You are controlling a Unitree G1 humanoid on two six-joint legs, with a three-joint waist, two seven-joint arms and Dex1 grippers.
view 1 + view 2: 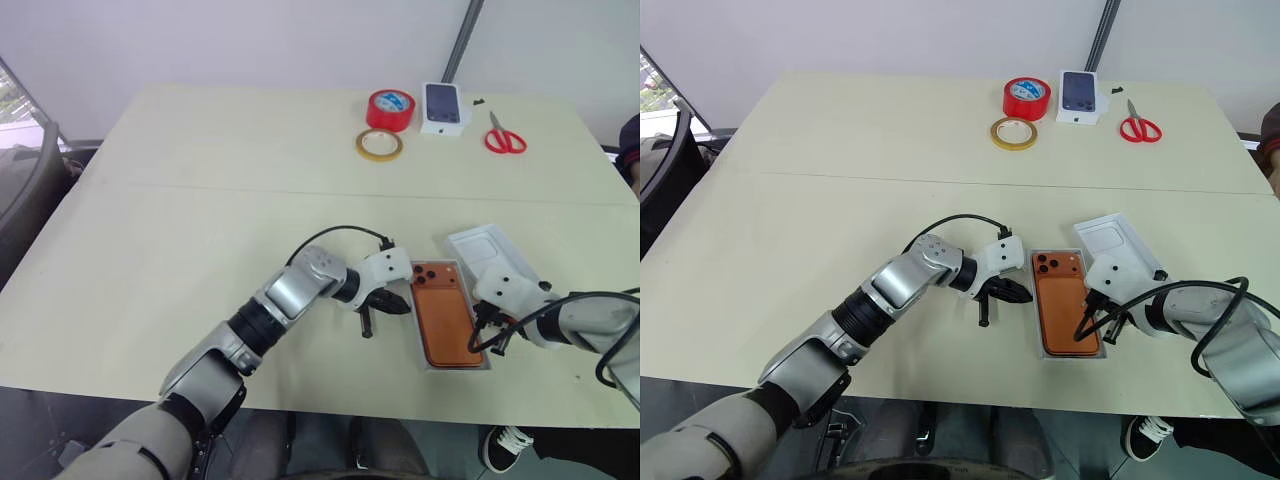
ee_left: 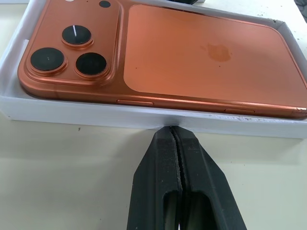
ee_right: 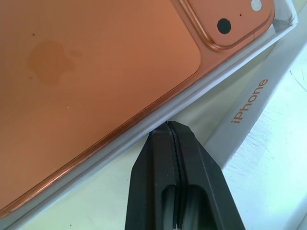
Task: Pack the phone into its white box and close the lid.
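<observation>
The word "iPhone" ran in orange letters along the side wall of the flat white rectangular lid [image 3: 249, 103], lying just right of the slim orange smartphone [image 3: 96, 72].

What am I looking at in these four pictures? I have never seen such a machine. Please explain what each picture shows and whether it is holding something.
It is a humanoid robot with two arms, each ending in a gripper of two black fingers. The two wide pictures come from cameras in its head, looking down over a table. The two close pictures come from cameras on its wrists.

The phone, orange and back up, lies inside the white box. The lid lies beside the box, inner face up. At the far edge are a red tape roll, a yellowish tape ring, a smaller white box and red scissors.

The left gripper and right gripper are both shut and hold nothing; each tip sits at one long side of the box.
</observation>
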